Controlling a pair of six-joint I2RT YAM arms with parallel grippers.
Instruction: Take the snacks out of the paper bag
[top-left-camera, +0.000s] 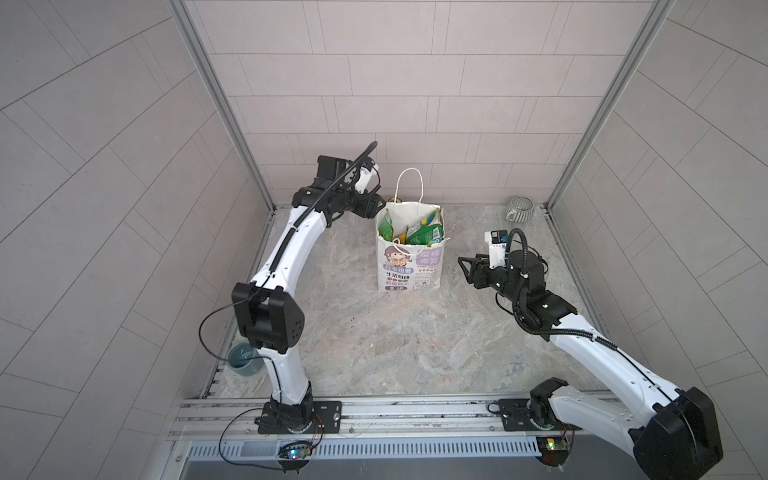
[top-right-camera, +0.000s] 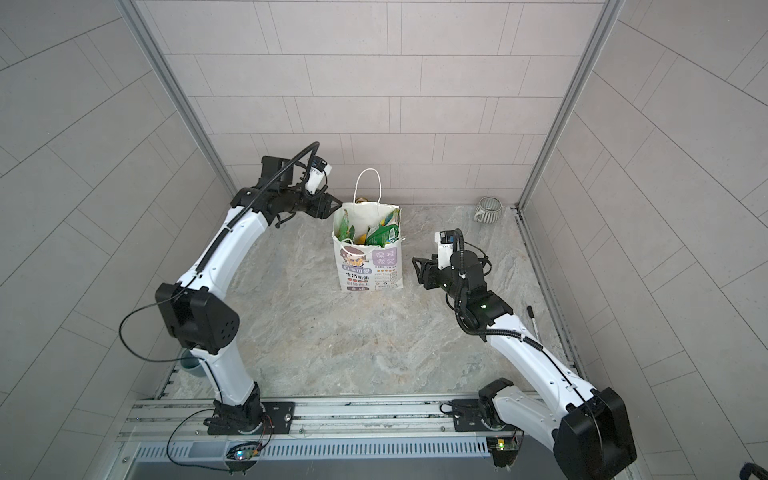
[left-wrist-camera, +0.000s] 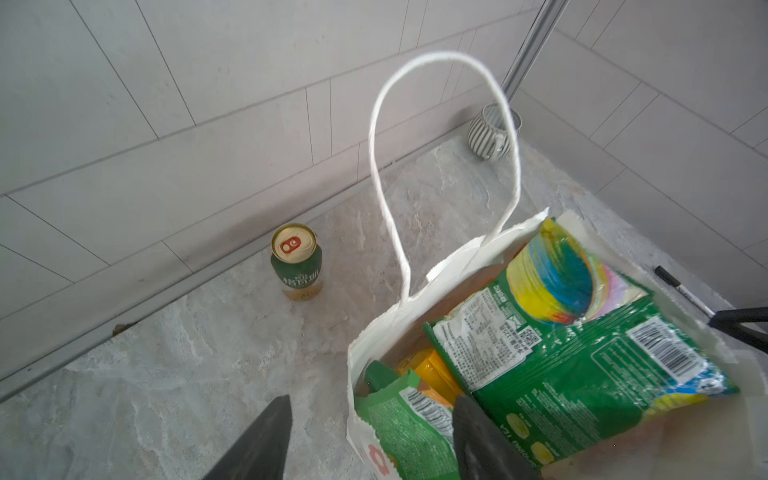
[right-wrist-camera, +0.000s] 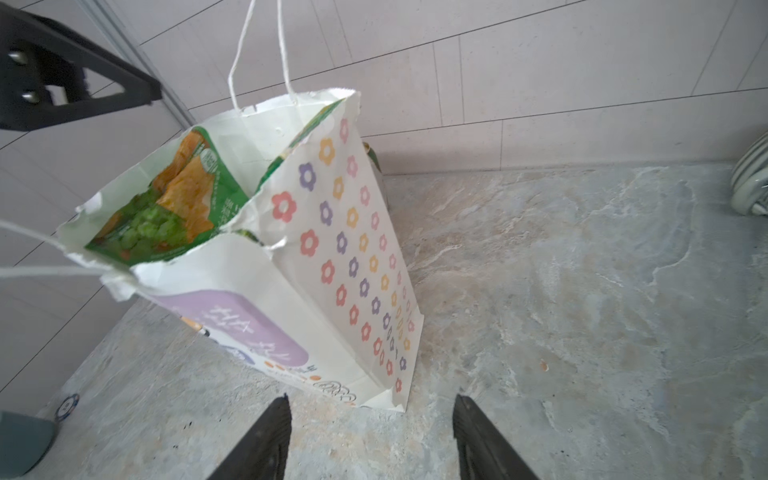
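Observation:
The white paper bag (top-left-camera: 409, 266) (top-right-camera: 368, 270) stands upright at the middle back of the table, one cord handle (left-wrist-camera: 440, 62) raised. Snacks stick out of its open top: a large green packet (left-wrist-camera: 582, 357) (top-left-camera: 424, 233), a smaller green one (left-wrist-camera: 399, 428) (right-wrist-camera: 174, 199) and a yellow-orange one (left-wrist-camera: 432, 374) between them. My left gripper (top-left-camera: 376, 208) (top-right-camera: 334, 208) (left-wrist-camera: 372, 400) is open at the bag's back-left rim, one finger outside the wall and one over the packets. My right gripper (top-left-camera: 465, 266) (top-right-camera: 417, 266) (right-wrist-camera: 372, 397) is open and empty, right of the bag (right-wrist-camera: 332, 249) and apart from it.
A green-and-gold can (left-wrist-camera: 296, 262) stands behind the bag by the back wall. A striped mug (top-left-camera: 520, 210) (top-right-camera: 489, 210) lies in the back right corner. A black pen (top-right-camera: 533, 318) lies by the right edge. A teal cup (top-left-camera: 244, 359) sits under the left arm.

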